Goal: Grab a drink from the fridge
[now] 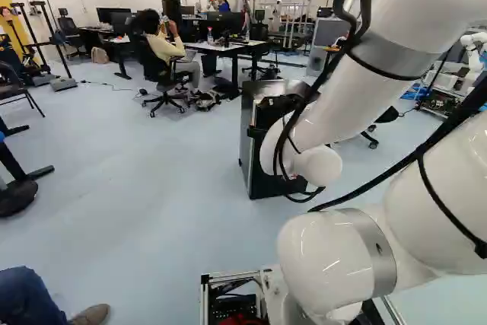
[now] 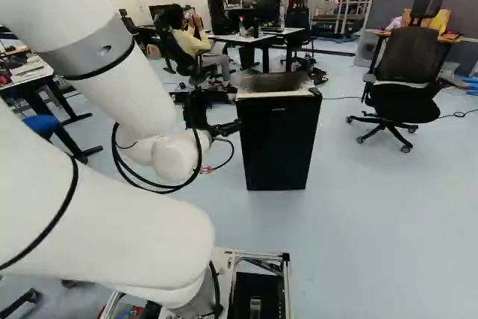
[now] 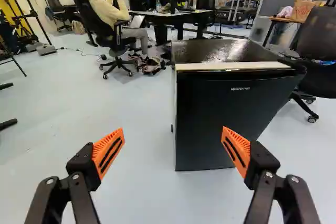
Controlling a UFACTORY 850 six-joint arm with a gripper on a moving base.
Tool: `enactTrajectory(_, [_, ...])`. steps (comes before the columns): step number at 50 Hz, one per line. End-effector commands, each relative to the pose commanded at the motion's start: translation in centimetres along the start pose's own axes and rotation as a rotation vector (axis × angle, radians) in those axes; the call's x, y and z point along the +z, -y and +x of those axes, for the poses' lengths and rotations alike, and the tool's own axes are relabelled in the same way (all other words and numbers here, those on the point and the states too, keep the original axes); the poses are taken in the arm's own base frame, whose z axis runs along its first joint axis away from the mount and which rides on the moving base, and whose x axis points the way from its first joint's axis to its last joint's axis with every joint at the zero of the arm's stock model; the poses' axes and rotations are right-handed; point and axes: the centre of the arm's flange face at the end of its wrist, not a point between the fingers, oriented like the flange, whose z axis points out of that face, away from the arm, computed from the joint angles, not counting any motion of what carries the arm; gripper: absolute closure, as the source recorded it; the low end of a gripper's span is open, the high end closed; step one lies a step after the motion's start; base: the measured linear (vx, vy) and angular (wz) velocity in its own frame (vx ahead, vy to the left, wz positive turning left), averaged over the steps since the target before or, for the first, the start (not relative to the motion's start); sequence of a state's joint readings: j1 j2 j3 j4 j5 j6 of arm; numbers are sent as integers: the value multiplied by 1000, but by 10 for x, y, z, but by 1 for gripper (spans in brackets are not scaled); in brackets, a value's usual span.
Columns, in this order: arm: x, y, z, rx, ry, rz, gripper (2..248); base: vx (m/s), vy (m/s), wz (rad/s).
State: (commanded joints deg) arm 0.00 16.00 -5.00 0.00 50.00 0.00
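In the right base view my gripper (image 2: 225,128) is beside the upper part of the black fridge (image 2: 278,143). The wrist view shows the gripper (image 3: 173,131) open, its two orange pads wide apart and nothing held between them. Ahead of the fingers stands the small fridge (image 3: 236,121), upright on the floor with its door closed. A pale strip runs along the top front edge, and the top is dark and shiny. In the left base view my arm covers part of it. No drink shows inside, as the closed door hides the interior.
A person sits in an office chair (image 3: 94,14) beyond the fridge, near a desk (image 3: 184,16). An empty black office chair (image 2: 403,84) stands right of the fridge in the right base view. Black stands (image 1: 53,58) are at the far left.
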Motion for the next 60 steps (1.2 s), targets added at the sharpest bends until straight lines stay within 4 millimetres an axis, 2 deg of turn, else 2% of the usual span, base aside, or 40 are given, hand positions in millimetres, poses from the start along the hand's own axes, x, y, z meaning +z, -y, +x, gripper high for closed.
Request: enactTrajectory(60, [0,0,0,0,0,0,3,65,-22,0])
